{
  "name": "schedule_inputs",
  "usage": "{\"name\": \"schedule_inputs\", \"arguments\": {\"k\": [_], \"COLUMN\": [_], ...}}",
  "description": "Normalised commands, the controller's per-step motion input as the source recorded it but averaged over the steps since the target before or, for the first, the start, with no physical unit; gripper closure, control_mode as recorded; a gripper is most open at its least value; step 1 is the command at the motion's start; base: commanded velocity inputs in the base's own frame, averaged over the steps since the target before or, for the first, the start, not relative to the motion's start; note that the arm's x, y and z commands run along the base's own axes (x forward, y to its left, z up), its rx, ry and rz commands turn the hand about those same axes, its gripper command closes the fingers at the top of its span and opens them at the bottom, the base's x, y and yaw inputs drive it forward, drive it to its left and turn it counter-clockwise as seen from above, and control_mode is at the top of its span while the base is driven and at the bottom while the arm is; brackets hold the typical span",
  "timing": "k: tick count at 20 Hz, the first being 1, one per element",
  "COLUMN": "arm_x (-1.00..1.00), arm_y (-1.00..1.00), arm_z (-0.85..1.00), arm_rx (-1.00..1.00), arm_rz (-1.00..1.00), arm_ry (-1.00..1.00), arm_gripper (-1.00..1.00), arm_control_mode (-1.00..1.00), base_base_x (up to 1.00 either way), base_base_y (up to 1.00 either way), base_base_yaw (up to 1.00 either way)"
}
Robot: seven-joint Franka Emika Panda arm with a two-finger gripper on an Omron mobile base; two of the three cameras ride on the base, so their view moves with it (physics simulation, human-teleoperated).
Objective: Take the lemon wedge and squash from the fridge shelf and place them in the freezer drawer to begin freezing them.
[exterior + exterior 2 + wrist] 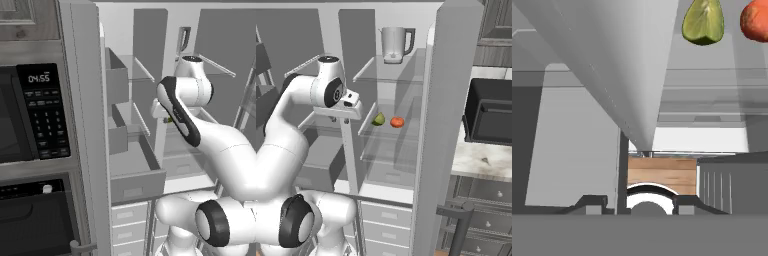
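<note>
Neither item is moved: the lemon wedge [378, 119] and squash [397, 122] sit on the fridge shelf [368, 131], the freezer drawer [136, 184] stands open, and the gripper [639, 201] is open, empty.

Lemon wedge [378, 119] left of squash [397, 122] on fridge shelf [406, 134]

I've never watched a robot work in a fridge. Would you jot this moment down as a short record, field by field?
lemon wedge: on the fridge shelf, left of the squash
squash: on the same shelf, apart from the wedge
end effector: open, holding nothing, short of both items
freezer drawer: pulled open, nothing seen inside
pitcher: upright on the upper shelf
progress: neither item picked up yet
</note>
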Motion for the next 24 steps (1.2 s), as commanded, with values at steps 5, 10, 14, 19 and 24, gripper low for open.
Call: {"name": "schedule_inputs", "arguments": {"k": [5, 10, 14, 19, 24], "arm_x": [-0.22, -0.04, 0.26, 0.43, 0.67], "arm_y": [-0.23, -0.99, -0.79, -0.45, -0.06], "arm_z": [0.00, -0.06, 0.00, -0.34, -0.77], "arm_rx": [0.02, 0.15, 0.15, 0.05, 0.00], "arm_rz": [-0.13, -0.48, -0.29, -0.22, -0.07], "arm_ry": [-0.15, -0.01, 0.00, -0.04, -0.08], "arm_gripper": [-1.00, -1.00, -1.00, -1.00, -1.00], "arm_control_mode": [-1.00, -1.00, -1.00, -1.00, -1.00], "base_base_x": [0.00, 0.00, 0.00, 0.00, 0.00], "base_base_y": [0.00, 0.00, 0.00, 0.00, 0.00], "base_base_yaw": [0.00, 0.00, 0.00, 0.00, 0.00]}}
